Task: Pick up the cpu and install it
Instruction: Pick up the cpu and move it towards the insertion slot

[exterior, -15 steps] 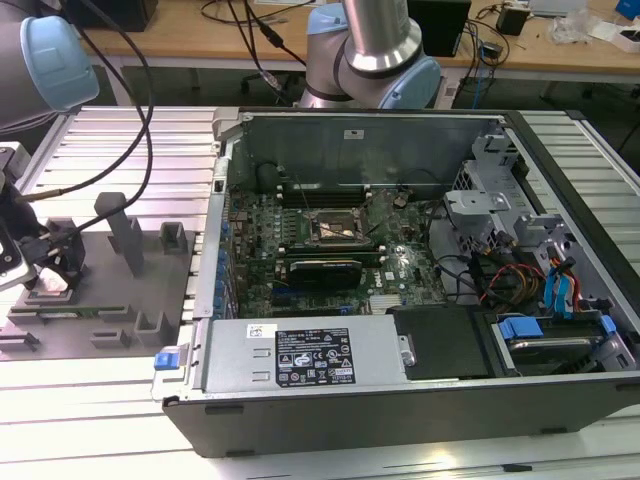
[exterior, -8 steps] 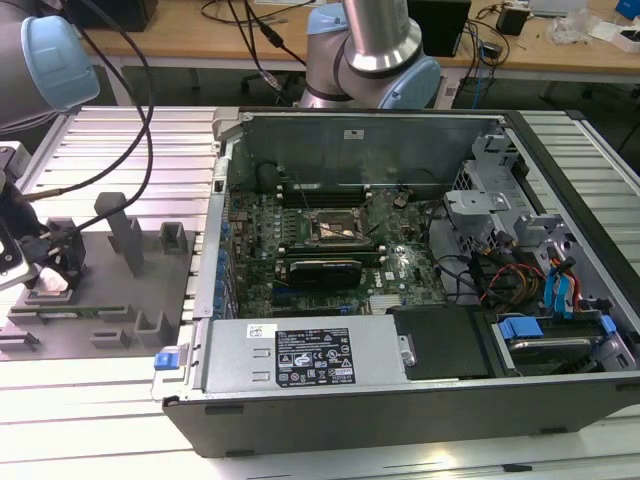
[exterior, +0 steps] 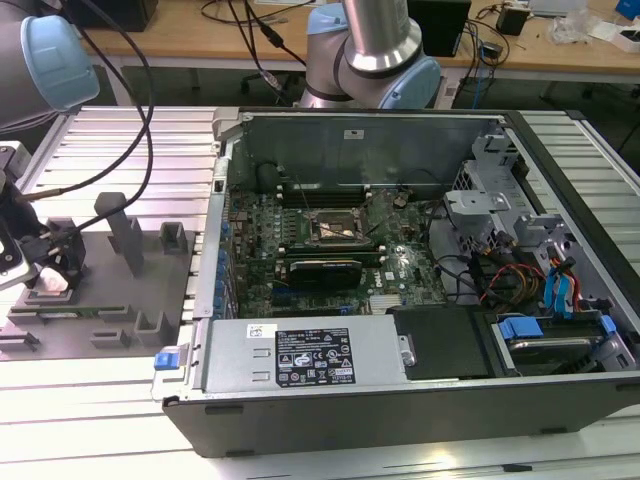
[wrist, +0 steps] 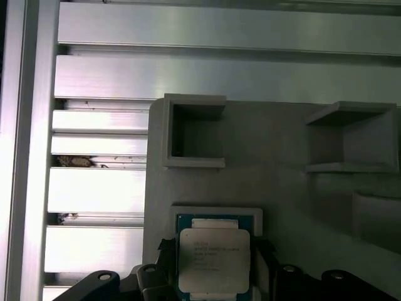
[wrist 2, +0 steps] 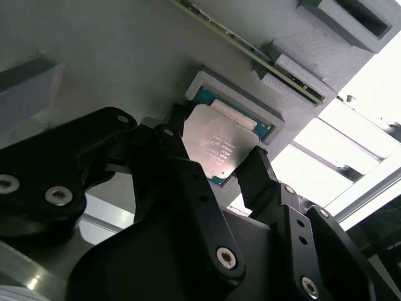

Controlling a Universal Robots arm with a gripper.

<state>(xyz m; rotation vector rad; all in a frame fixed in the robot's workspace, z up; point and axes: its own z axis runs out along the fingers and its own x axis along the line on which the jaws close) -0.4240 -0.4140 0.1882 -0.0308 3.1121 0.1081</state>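
Silver cpu (wrist 2: 219, 147) in grey holder (wrist: 216, 211), straddled by end effector (wrist 2: 213, 145).

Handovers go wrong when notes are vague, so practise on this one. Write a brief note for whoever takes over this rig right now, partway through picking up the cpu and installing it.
Gripper: down at the cpu, over the grey fixture tray on the exterior view's left, outside the case.
The cpu: lies in its pale pocket on the tray, silver top showing in both wrist views.
Socket: on the board inside the open case.
Done: the gripper is at the cpu.
Left: the cpu is not yet in the socket.
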